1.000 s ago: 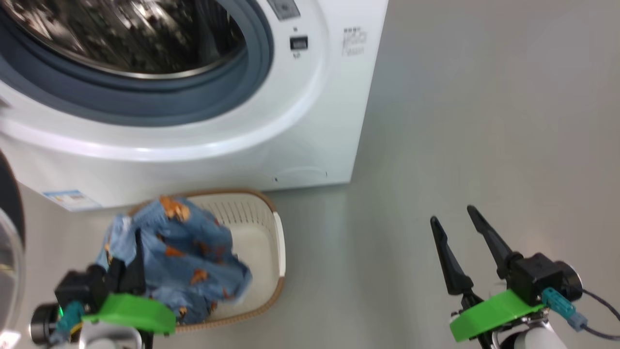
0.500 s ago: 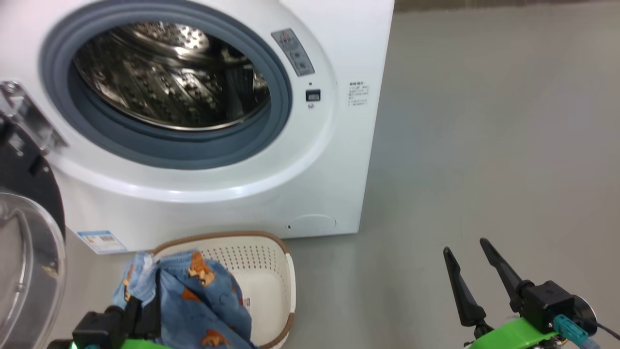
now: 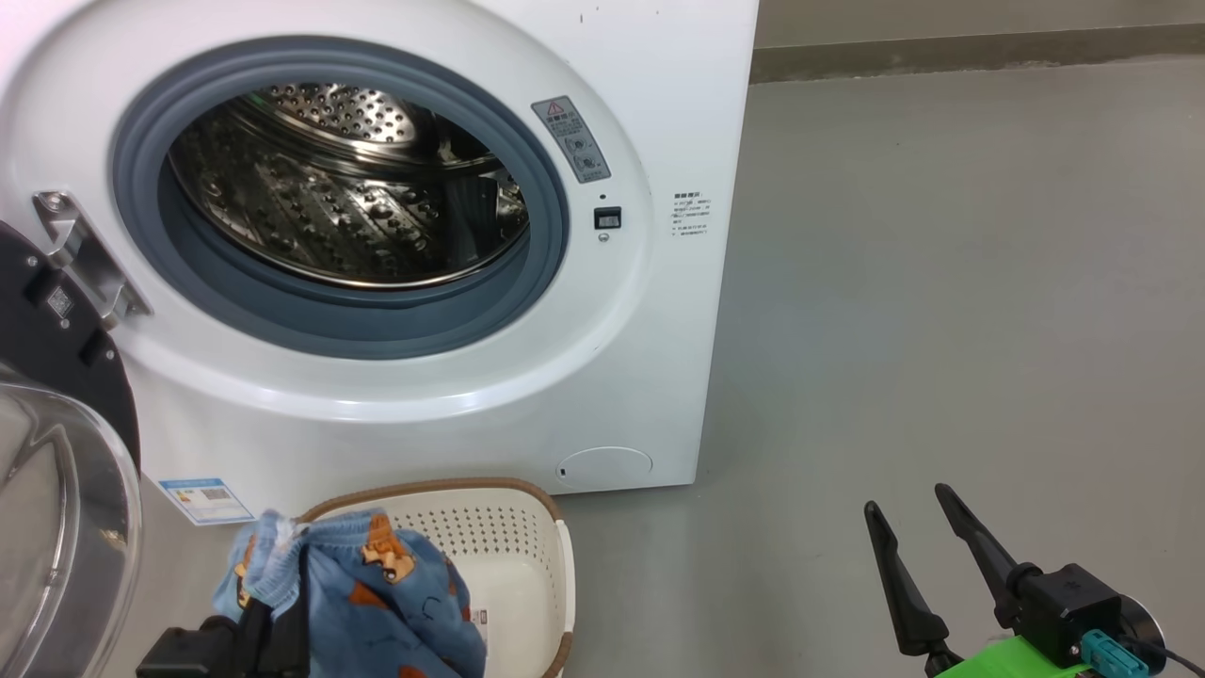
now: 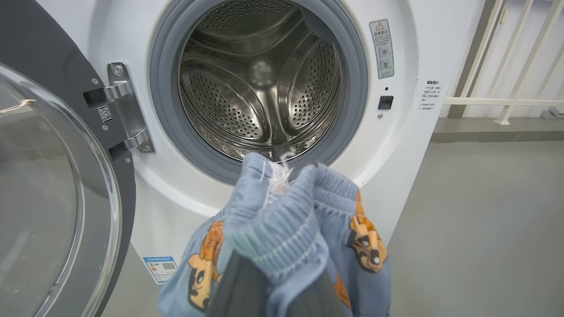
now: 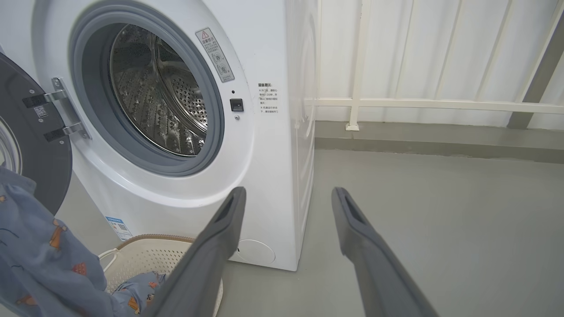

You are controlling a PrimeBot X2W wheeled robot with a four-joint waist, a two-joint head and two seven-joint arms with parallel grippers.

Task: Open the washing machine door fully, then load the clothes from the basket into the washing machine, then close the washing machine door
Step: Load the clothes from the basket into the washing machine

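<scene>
The washing machine point(image 3: 659, 311) stands in front with its steel drum point(image 3: 348, 198) bare. The washing machine door point(image 3: 66, 443) hangs swung open at the left. On the floor below the opening sits the basket point(image 3: 532, 556). My left gripper point(image 3: 281, 612) is shut on a bundle of blue printed clothes point(image 3: 386, 603), held above the basket's left half. In the left wrist view the clothes point(image 4: 286, 224) drape over that gripper point(image 4: 275, 281), facing the drum point(image 4: 264, 83). More blue cloth point(image 5: 136, 293) lies in the basket point(image 5: 150, 253). My right gripper point(image 3: 906, 499) is open over bare floor, right of the machine.
Grey floor point(image 3: 941, 282) stretches to the right of the machine. A white railing point(image 5: 418, 103) and a low kerb run along the far wall. The open door's glass bowl point(image 4: 48, 207) bulges close on the left of my left arm.
The head camera has tilted up, bringing the whole drum opening into view. My left gripper still holds the blue bundle over the basket; the right gripper stays open.
</scene>
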